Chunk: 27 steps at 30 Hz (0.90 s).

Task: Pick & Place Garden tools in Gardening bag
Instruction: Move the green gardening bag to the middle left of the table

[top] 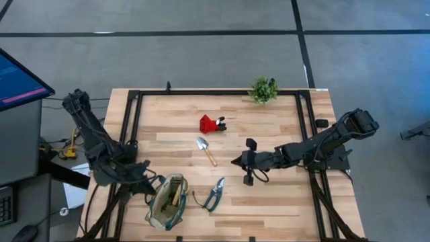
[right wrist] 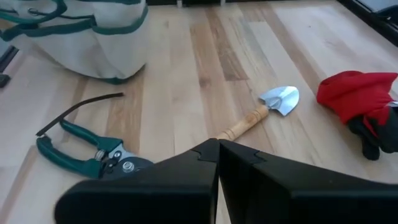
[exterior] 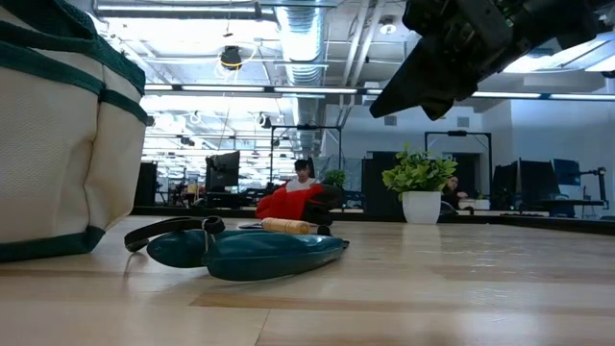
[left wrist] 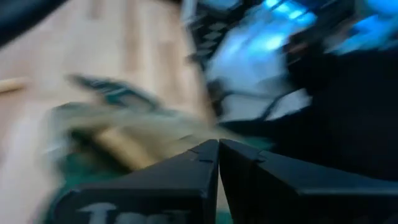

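Note:
The tan gardening bag (top: 168,202) with green trim stands at the table's near left and holds a wooden-handled trowel (top: 176,195). It also shows in the low view (exterior: 58,144). My left gripper (top: 148,183) is shut and empty just left of the bag's rim; its wrist view (left wrist: 219,146) is blurred. The green-handled pruning shears (right wrist: 93,152) lie flat to the right of the bag. A second trowel (right wrist: 264,111) and the red-and-black glove (right wrist: 357,99) lie flat farther back. My right gripper (right wrist: 219,144) is shut and empty, raised above the table to the right of the trowel (top: 234,161).
A small potted plant (top: 263,89) stands at the table's far edge. A black frame (top: 134,121) runs around the tabletop. A monitor (top: 20,81) stands off the table's left side. Bare wood lies at the near right (top: 282,208).

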Tool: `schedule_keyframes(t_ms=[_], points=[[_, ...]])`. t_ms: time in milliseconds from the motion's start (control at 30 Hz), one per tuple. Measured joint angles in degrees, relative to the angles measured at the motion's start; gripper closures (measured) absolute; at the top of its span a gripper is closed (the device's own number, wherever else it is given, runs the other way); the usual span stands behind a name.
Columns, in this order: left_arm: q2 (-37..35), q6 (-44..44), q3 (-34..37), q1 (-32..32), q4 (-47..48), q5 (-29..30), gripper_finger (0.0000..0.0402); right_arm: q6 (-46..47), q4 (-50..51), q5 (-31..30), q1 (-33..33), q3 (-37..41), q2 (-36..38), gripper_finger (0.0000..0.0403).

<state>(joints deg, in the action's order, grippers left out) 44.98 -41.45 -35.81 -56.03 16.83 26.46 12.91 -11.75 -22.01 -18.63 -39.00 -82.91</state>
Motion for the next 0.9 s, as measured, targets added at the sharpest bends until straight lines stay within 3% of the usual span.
schedule_keyframes(t_ms=[133,400,567,900], points=[[1.1,0.7,0.0,-0.9,-7.5,0.2,0.04,-0.5,0.9,-0.1,0.1,0.0,0.0,0.0403],[6.1,0.2,0.0,1.4,-8.4,0.4,0.04,-3.0,-3.3,2.1,1.4,0.0,0.0,0.0403],[10.1,-1.1,0.0,1.4,-8.4,-5.0,0.04,-5.0,-11.1,8.5,1.4,0.0,0.0,0.0403],[14.5,-11.4,0.0,1.3,-11.1,-14.6,0.04,-6.0,-14.5,9.1,-0.1,0.0,0.0,0.0403]])
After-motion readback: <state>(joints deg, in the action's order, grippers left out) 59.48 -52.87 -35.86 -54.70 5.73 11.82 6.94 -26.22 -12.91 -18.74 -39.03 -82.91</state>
